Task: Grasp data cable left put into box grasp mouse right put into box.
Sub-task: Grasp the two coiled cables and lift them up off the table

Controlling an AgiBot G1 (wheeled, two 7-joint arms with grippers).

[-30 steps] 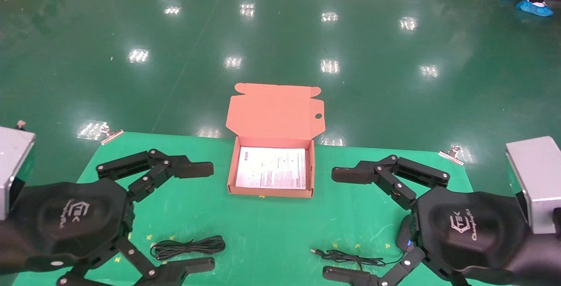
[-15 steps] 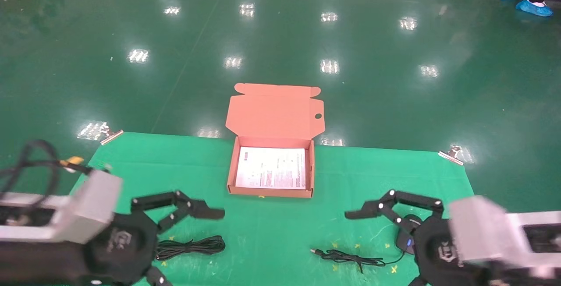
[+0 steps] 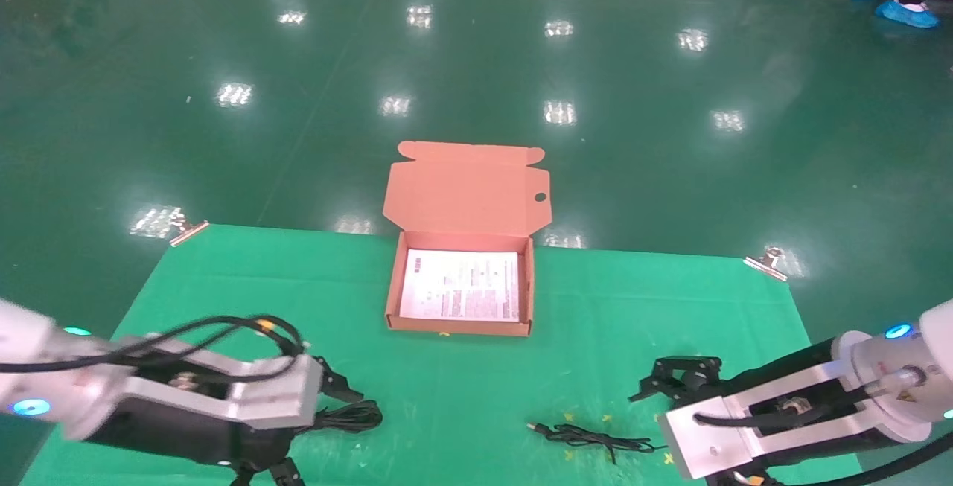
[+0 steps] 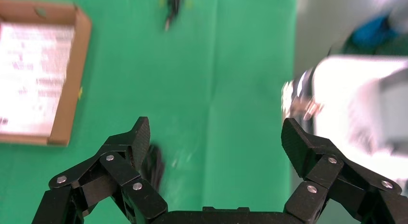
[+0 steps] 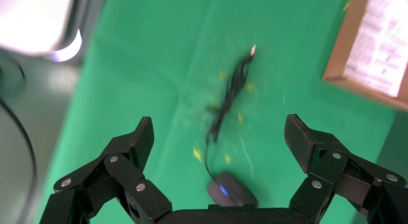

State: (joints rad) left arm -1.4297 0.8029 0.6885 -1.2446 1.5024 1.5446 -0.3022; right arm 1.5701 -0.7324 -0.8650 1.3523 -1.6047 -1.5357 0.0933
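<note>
The open orange-brown box (image 3: 461,203) stands mid-table with a white printed sheet (image 3: 461,285) inside. The looped black data cable (image 3: 356,416) lies front left, partly under my left arm. My left gripper (image 3: 327,426) is open high above it. In the left wrist view the cable (image 4: 153,166) shows blurred by one finger of this gripper (image 4: 216,137). The black mouse (image 5: 231,195) lies well below the open jaws of my right gripper (image 5: 220,130). In the head view the mouse is hidden under that gripper (image 3: 674,382). Its cord (image 3: 588,438) runs left to a USB plug (image 3: 533,425).
A green cloth (image 3: 461,382) covers the table, held by metal clips (image 3: 767,261) at the far corners. Beyond it lies a glossy green floor. A person's feet in blue shoe covers (image 3: 904,11) stand far back right. The box also shows in both wrist views (image 4: 72,89) (image 5: 337,65).
Both arms have swung down and back from near my head camera. The grippers have come down but are still well above the cloth, left over the data cable, right over the mouse. Both stay open.
</note>
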